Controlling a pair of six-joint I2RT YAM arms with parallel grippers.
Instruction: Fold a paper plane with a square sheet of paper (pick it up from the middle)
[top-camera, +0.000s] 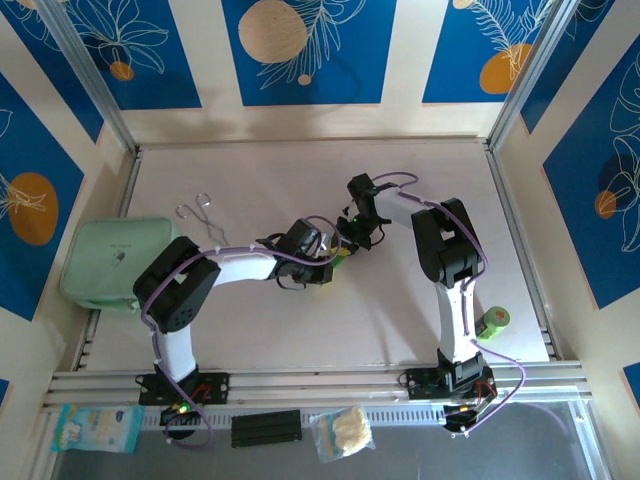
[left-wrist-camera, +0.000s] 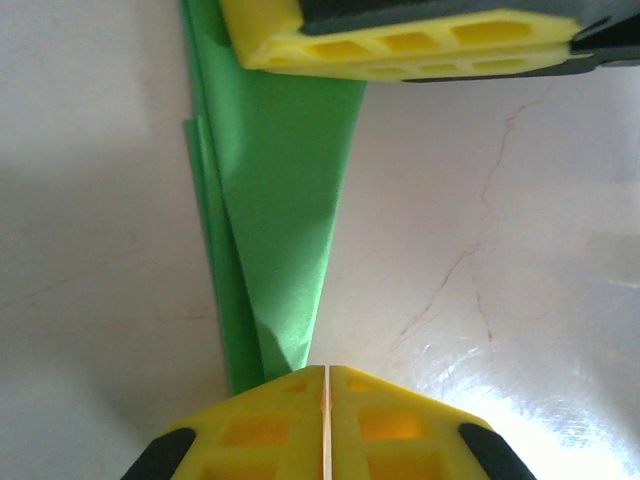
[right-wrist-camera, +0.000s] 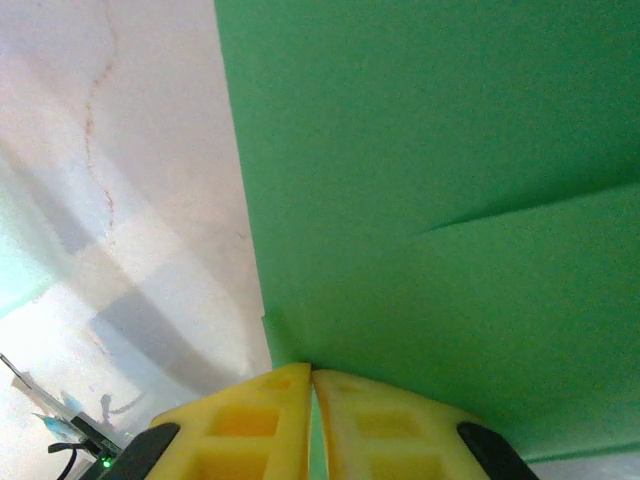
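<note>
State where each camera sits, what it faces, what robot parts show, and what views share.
Top external: above and behind the bases, looking down on the table; both arms, left gripper and right gripper meeting mid-table.
Left wrist: looking past its own shut fingers at the green paper; the right gripper's fingers cross the top.
Right wrist: close over the paper, own shut fingers at bottom.
Shared: both wrist views show the green paper.

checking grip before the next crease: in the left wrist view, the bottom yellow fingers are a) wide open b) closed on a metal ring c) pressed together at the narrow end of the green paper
c: the left gripper shows only a hairline seam, the folded green paper tapering to it.
</note>
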